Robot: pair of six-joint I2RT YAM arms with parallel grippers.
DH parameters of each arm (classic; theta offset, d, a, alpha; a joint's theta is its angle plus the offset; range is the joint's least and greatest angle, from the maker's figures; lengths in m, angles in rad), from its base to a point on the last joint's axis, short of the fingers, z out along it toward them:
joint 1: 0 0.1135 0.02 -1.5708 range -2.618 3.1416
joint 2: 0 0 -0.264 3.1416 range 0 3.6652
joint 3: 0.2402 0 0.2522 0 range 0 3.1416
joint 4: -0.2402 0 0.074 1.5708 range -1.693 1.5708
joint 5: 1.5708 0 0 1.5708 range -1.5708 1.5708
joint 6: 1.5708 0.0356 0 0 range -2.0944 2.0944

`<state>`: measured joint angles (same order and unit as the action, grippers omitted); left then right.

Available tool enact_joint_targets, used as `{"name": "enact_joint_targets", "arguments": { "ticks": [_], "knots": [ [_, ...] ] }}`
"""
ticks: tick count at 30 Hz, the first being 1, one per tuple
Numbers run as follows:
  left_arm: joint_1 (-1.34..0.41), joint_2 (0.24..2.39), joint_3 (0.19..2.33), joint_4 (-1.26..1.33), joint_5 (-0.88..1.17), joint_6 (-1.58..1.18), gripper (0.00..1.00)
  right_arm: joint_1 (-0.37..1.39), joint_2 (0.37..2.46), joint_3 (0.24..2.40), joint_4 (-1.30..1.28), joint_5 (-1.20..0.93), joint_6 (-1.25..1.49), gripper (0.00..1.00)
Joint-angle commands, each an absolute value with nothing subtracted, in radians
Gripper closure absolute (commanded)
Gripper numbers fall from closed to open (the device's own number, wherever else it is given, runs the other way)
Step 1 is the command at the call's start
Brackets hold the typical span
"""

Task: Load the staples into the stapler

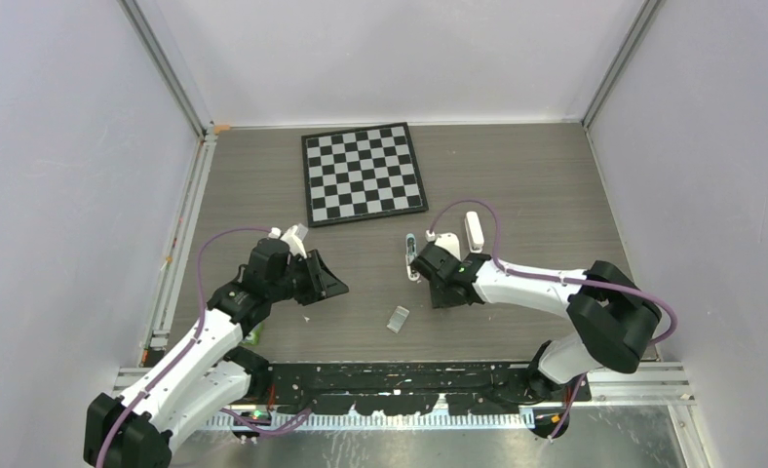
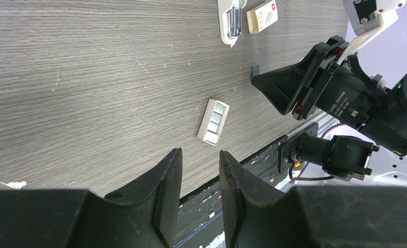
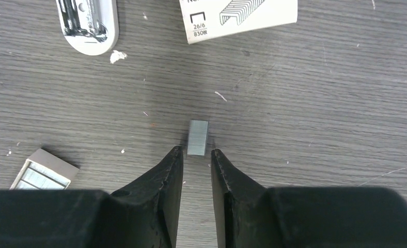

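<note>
Staples lie flat on desk, near the stapler on its right-arm side, just off the tips of the right jaws, which are slightly parted & hold nothing. Left jaws also parted, empty, well apart from stapler. Strip prob. light, stiff but brittle & slick; pinch gently across long sides. Staple box beside stapler, tray further off; neither blocks approach.

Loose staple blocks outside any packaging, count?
1: the staples lie flat just ahead of the right tool. More strips sit in the open tray; the printed box may hide others.
</note>
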<state>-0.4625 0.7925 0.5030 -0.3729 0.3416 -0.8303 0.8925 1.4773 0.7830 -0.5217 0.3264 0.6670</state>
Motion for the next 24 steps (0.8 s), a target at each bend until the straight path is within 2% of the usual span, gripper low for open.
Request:
{"name": "enact_joint_targets", "arguments": {
  "ticks": [1, 6, 13, 19, 24],
  "knots": [
    [-0.457, 0.793, 0.503, -0.337, 0.356, -0.830, 0.66, 0.888, 1.476, 0.770, -0.492, 0.330, 0.699, 0.69],
    [-0.457, 0.793, 0.506, -0.335, 0.356, -0.833, 0.66, 0.888, 1.489, 0.764, -0.492, 0.331, 0.701, 0.70],
    [-0.457, 0.799, 0.508, -0.326, 0.369, -0.822, 0.66, 0.888, 1.479, 0.745, -0.457, 0.325, 0.678, 0.77],
    [-0.457, 0.806, 0.504, -0.220, 0.425, -0.819, 0.65, 0.888, 1.395, 0.758, -0.420, 0.272, 0.608, 0.78],
    [-0.455, 0.844, 0.513, -0.072, 0.466, -0.884, 0.55, 0.875, 1.279, 0.752, -0.309, 0.128, 0.566, 0.79]
  ]
}}
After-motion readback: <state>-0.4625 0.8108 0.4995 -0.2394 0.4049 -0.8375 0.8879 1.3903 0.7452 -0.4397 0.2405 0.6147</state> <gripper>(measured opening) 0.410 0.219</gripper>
